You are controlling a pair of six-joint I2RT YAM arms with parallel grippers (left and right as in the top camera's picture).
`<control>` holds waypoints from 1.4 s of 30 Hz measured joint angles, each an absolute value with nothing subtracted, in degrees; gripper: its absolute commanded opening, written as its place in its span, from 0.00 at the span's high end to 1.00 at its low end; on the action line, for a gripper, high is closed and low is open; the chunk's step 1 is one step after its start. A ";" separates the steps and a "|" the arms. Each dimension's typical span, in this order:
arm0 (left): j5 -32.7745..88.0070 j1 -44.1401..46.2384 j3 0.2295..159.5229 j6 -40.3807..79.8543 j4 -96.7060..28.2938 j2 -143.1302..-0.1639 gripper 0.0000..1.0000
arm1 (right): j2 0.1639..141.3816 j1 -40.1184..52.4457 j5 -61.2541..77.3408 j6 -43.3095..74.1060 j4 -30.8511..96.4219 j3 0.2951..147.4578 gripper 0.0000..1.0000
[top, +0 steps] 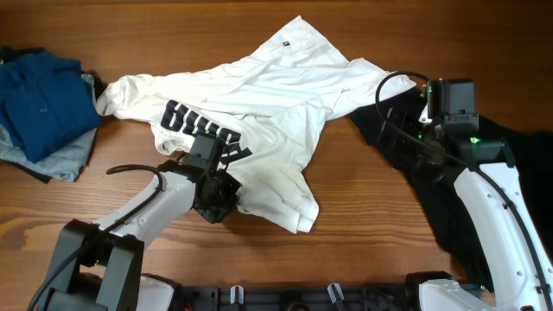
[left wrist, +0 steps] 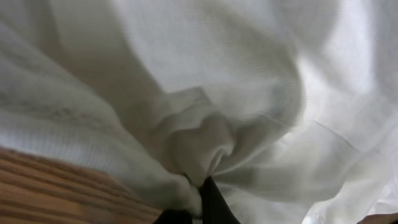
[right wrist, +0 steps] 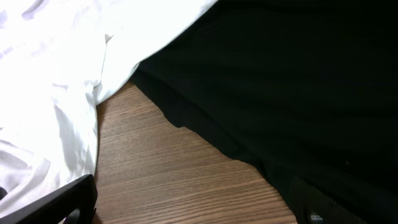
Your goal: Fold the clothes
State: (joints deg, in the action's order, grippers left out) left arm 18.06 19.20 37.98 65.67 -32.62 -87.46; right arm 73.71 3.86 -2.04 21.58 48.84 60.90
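With L gripper (top: 214,200) clamped shut on near hem of white T-shirt (top: 259,112) mid-table, bring R gripper (top: 399,121), open & empty over black garment (top: 423,186) at right, onto sleeve edge, then pull apart slow to flatten wrinkles before folding, w/o snagging black cloth.

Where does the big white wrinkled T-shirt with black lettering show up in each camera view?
Overhead: the white wrinkled T-shirt lies spread across the centre.
Left wrist: it fills nearly the whole frame.
Right wrist: it is along the left side.
Shared landmark: the brown wooden tabletop, bare beside the shirt in all three.
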 measured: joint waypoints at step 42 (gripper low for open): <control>10.96 -31.62 40.14 38.61 -52.05 -71.00 0.96 | 109.30 -29.89 22.31 7.75 23.83 68.62 0.34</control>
State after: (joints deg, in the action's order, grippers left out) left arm 10.96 -31.62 40.14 38.61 -52.05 -71.00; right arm 109.30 -29.89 22.31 7.75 23.83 68.62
